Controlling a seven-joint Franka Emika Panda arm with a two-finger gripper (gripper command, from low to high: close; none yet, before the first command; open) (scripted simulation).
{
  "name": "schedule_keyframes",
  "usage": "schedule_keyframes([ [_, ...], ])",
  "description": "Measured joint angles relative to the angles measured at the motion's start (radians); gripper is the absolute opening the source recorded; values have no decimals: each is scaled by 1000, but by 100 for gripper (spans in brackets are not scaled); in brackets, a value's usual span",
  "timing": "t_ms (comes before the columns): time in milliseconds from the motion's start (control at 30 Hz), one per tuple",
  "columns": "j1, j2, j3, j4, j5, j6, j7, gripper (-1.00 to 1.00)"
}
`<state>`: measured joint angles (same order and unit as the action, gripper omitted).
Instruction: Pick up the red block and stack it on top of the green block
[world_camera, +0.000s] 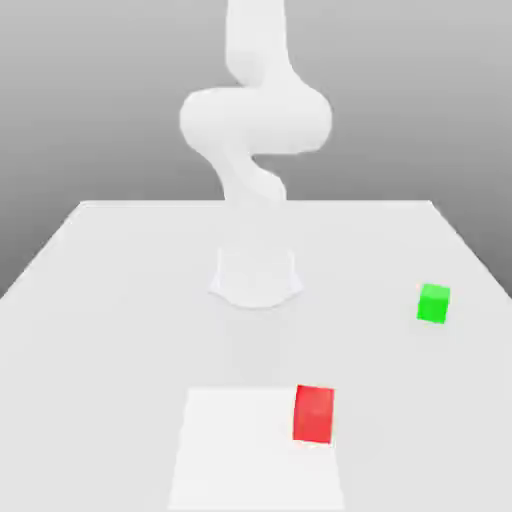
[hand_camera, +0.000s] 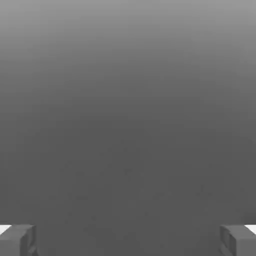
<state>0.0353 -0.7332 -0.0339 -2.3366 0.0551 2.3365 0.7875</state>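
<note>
My pincer (hand_camera: 128, 240) stands fully apart: in the hand view one fingertip (hand_camera: 17, 240) sits at each side of the frame with nothing between them, only blank grey surface ahead. I hold it wide because no block has been reached yet, and a wide gap should give the most clearance for coming down over a cube.

The red block (world_camera: 313, 413) rests on the bench (world_camera: 100, 300) near its front edge, a little toward the exterior view's right of centre. It overlaps the edge of a pale square (world_camera: 240, 440) that lies across the front of that view; what that square is I cannot tell. The green block (world_camera: 433, 303) rests close to the bench's edge on the exterior view's right, about midway along it and well apart from the red one.

My arm (world_camera: 255, 110) rises from its base (world_camera: 256, 277) at the bench's middle. Both cubes sit flat and separate, so I judge the task not yet begun: the first step is to bring the pincer over the red block.
</note>
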Motion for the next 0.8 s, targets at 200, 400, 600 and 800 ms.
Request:
schedule_keyframes([
  [200,77,174,-49,-88,124,84,-22,0],
  [400,136,346,-50,-172,212,164,-20,0],
  [600,168,508,-15,-259,243,251,25,0],
  [800,177,647,25,-350,170,353,143,0],
])
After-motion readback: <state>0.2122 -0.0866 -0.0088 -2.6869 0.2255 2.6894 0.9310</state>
